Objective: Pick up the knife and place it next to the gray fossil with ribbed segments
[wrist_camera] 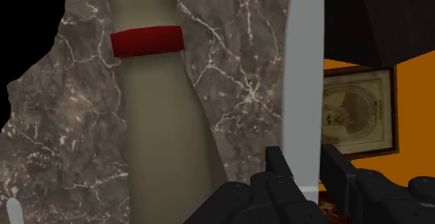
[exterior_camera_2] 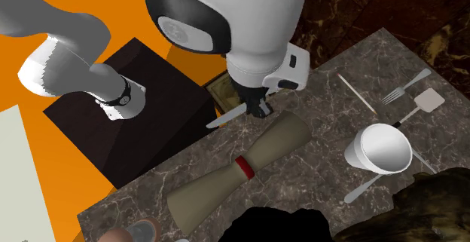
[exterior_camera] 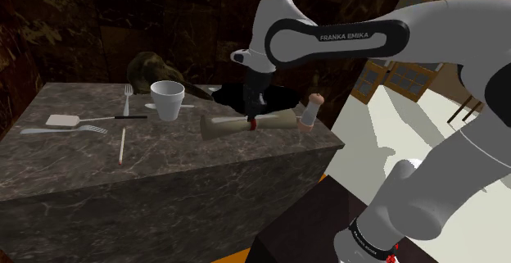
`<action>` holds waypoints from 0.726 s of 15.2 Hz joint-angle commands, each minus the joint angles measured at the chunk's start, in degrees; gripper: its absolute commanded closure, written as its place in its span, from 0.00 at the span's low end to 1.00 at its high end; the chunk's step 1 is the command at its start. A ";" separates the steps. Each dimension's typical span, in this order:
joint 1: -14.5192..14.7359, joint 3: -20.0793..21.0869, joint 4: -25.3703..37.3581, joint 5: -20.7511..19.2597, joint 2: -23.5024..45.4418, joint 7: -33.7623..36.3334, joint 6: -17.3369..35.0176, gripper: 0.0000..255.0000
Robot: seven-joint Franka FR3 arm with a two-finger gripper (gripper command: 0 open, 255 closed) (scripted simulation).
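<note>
My black gripper is shut on the knife, whose grey blade runs out from between the fingers. In the second exterior view the gripper holds the knife at the table's edge next to the stand, blade pointing past the edge. In the shoulder view the gripper seems to hang just above the rolled scroll. The fossil is a dark grey-brown ribbed lump at the table's far side behind the white cup; it also shows as the fossil.
A beige scroll with a red band lies beside the gripper. A white cup, fork, spatula, spoon, thin stick and shaker sit on the marble table. A flat black shape lies behind the scroll.
</note>
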 commanded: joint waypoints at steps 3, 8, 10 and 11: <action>-1.96 -3.12 -4.89 -0.08 -5.11 -5.18 -0.28 1.00; -4.60 -7.49 -9.70 -1.25 -10.10 -11.67 -0.53 1.00; -4.58 -7.49 -11.02 -1.25 -9.84 -11.67 1.04 1.00; -4.58 -7.49 -11.66 -1.25 -9.70 -11.67 1.83 1.00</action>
